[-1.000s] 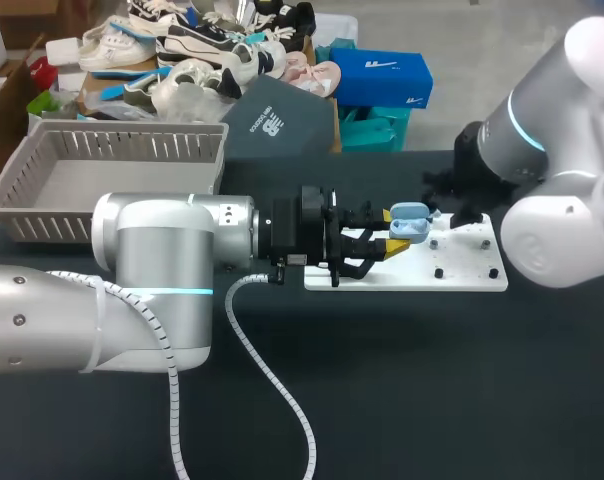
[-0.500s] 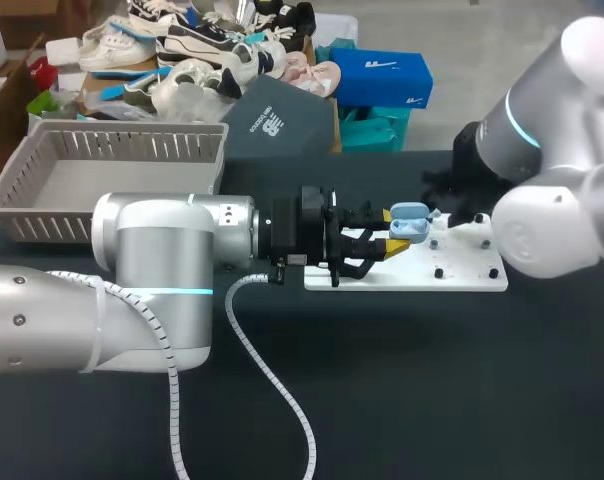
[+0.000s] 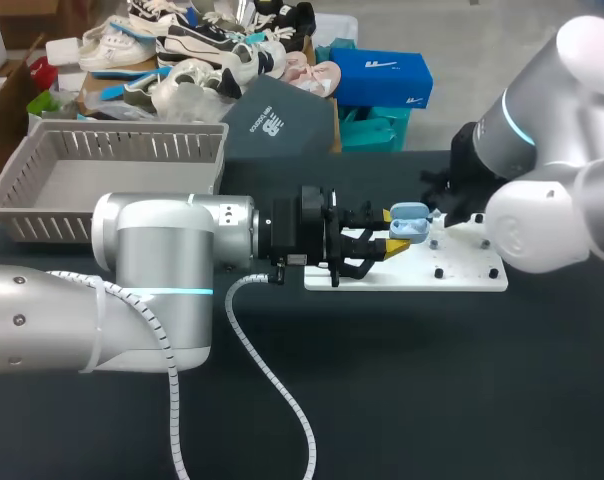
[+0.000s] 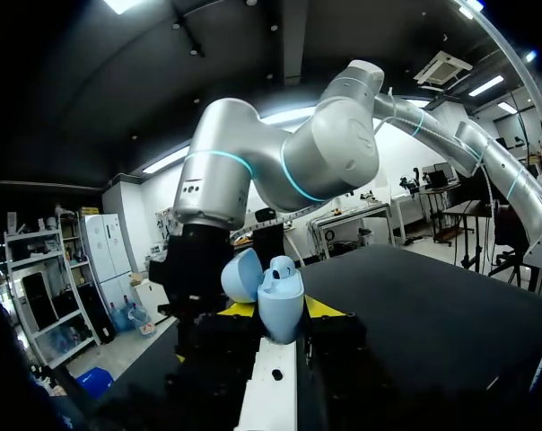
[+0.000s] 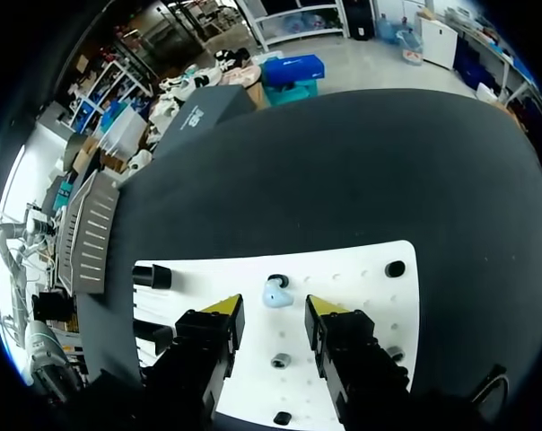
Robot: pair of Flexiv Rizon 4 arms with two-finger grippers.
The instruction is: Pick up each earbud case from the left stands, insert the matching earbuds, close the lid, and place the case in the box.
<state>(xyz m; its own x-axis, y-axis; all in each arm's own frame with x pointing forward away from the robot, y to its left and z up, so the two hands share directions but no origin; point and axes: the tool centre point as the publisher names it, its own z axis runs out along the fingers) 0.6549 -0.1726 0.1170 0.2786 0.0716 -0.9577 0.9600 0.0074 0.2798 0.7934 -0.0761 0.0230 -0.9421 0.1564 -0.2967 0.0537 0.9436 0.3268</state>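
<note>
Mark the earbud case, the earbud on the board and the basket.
earbud case (image 4: 280, 310): left wrist view, on its lower body.
earbud (image 5: 275, 294): right wrist view, on its middle.
basket (image 3: 132, 143): head view, on its far wall.

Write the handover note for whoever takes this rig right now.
Left gripper: shut on the blue earbud case, lid open, over the white board.
Right gripper: open, above a blue earbud on the board.
Done: case picked up.
Left: insert the earbud, close the lid, place the case in the grey basket.
</note>
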